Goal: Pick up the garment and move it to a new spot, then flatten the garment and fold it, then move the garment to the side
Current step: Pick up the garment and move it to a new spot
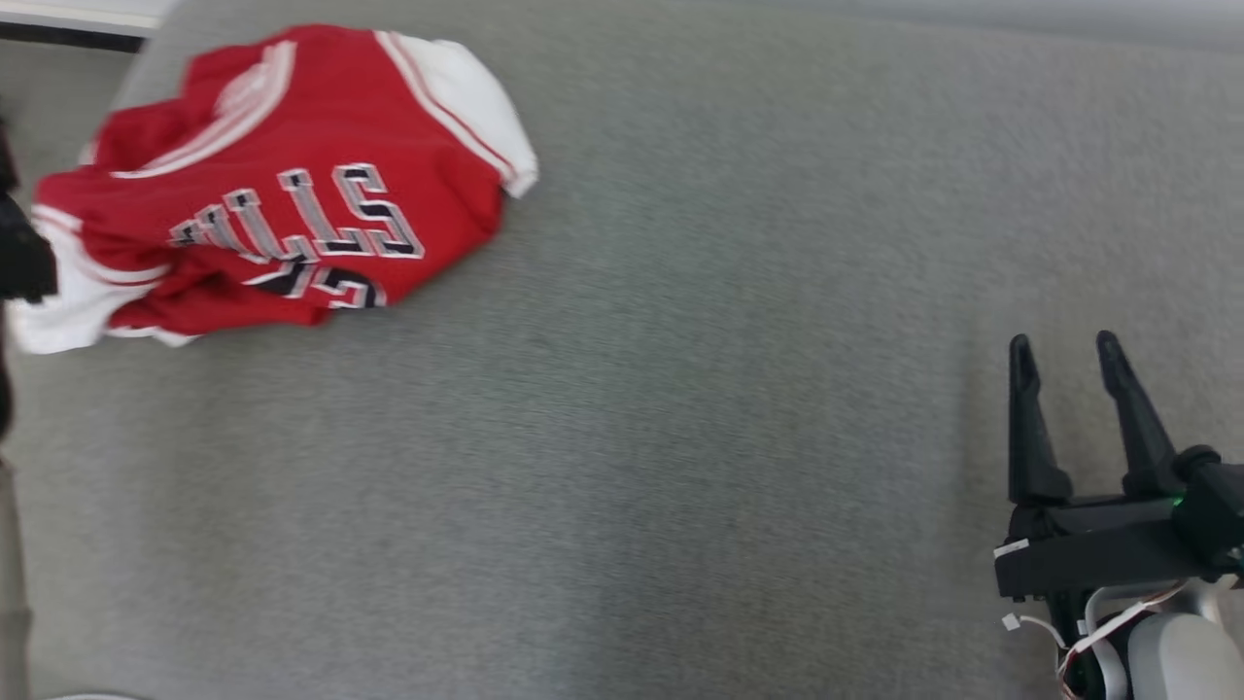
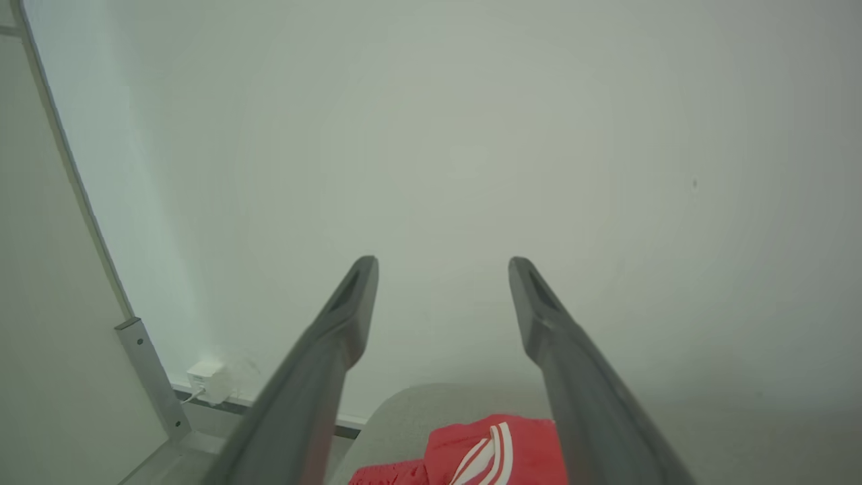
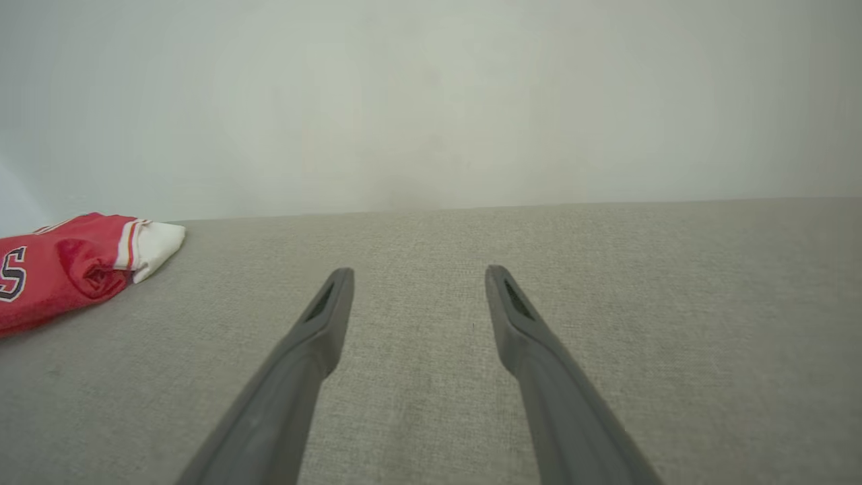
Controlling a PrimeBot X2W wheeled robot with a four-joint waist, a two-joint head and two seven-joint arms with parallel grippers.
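From the head view, the garment (image 1: 292, 185), a red jersey with white sleeve bands and outlined lettering, lies crumpled at the upper left of the grey fabric surface (image 1: 680, 437), one white cuff turned out towards the middle. The right gripper (image 1: 1063, 340) sits at the lower right, well apart from the garment, its two dark fingers pointing up the view with a plain gap between them and nothing in it; the black wrist block, loose wires and the pale forearm (image 1: 1166, 651) show behind it. A dark part crosses the left edge over the garment's white hem, and I cannot tell which part of the robot it is. In the left wrist view, the left gripper (image 2: 442, 264) is tipped upwards so that its fingers aim at the pale wall (image 2: 471, 135), spread wide and empty; the garment (image 2: 491, 448) shows low between the finger roots on a corner of the grey surface, and whether the fingers touch it cannot be told. A metal post (image 2: 151, 377) and a small white plug (image 2: 205, 380) stand at the wall's foot on the left. In the right wrist view, the right gripper (image 3: 417, 271) is held low and nearly level over the grey surface, fingers parted and holding nothing, pointing towards the wall, with the garment (image 3: 67, 269) far off at the left edge
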